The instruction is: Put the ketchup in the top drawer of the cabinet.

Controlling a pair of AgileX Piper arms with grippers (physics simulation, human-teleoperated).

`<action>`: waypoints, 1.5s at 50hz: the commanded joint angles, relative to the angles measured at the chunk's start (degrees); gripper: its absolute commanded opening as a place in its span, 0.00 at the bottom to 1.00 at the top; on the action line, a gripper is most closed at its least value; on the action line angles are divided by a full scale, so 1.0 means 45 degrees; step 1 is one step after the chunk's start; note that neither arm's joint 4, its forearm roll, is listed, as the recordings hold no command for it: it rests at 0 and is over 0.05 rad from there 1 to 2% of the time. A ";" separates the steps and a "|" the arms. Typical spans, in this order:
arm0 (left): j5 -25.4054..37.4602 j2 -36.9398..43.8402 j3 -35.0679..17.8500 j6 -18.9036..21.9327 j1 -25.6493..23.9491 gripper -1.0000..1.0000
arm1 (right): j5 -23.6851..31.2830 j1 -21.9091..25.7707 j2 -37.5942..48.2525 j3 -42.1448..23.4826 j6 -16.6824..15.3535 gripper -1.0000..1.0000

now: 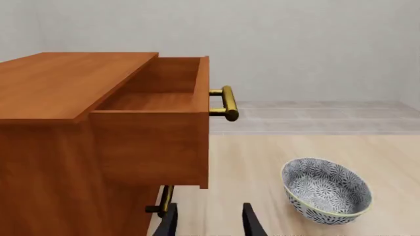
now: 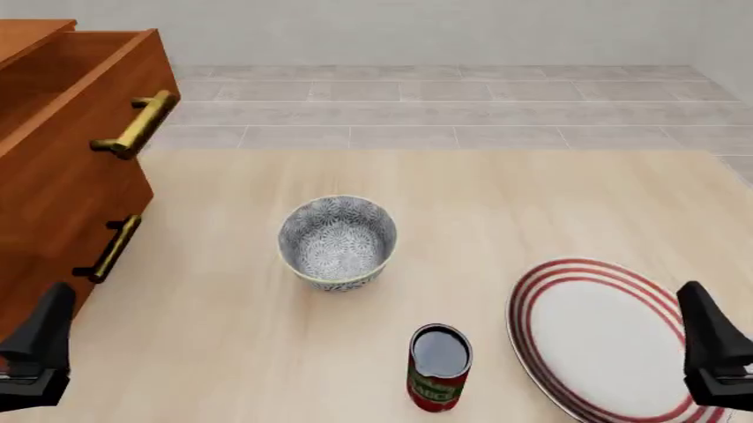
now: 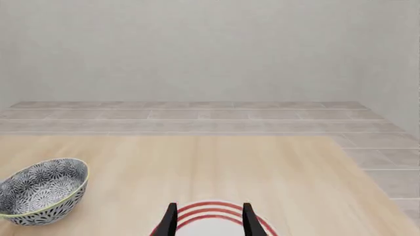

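1. Left wrist view: the top drawer (image 1: 161, 98) of the cabinet (image 1: 59, 147) is pulled out and looks bare inside, its brass bar handle (image 1: 226, 103) sticking out toward the open bench (image 1: 262, 157). The lower drawer handle (image 1: 164, 200) sits just beside the left claw (image 1: 208, 222), whose 2 fingers stand moderately apart with nothing between them. A patterned bowl (image 1: 326, 190) rests on the bench well to the side of the cabinet. The ketchup does not show here.

2. Front view: the ketchup (image 2: 439, 367) stands upright near the bench's near edge, between the bowl (image 2: 338, 241) and the red-ringed plate (image 2: 606, 339), apart from both. My judgement: a small rigid can, light enough for 1 claw, with a smooth label that may slip, so a firm side grasp across the middle of the label is safest; being narrow and tall, it may tip if nudged. The left claw (image 2: 35, 357) and right claw (image 2: 711, 352) hang at the 2 near corners, each only partly in frame. The bowl lies between can and cabinet, so the carry should pass over or around it, and the can must clear the drawer front.

3. Right wrist view: the right claw (image 3: 208, 219) is empty, fingers moderately apart, over the plate (image 3: 210, 211); the bowl (image 3: 43, 191) is off to 1 side.
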 commanded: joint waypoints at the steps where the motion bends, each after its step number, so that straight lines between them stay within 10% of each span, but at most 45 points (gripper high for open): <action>1: -0.0029 0.0484 -0.0043 0.0080 0.0033 1.00 | 0.0095 -0.0060 0.0037 -0.0139 -0.0065 1.00; 28: 0.5103 0.0018 -0.3512 0.1195 -0.5268 1.00 | 0.0177 0.0361 0.0375 -0.0194 -0.0408 1.00; 48: -0.1941 0.8154 -0.2650 0.0957 -0.8155 1.00 | 0.0262 0.0856 0.0461 -0.0351 -0.0270 1.00; 75: -0.5973 1.3074 -0.2188 0.0925 -1.0204 1.00 | 0.0144 0.1123 0.0669 -0.0335 0.0291 1.00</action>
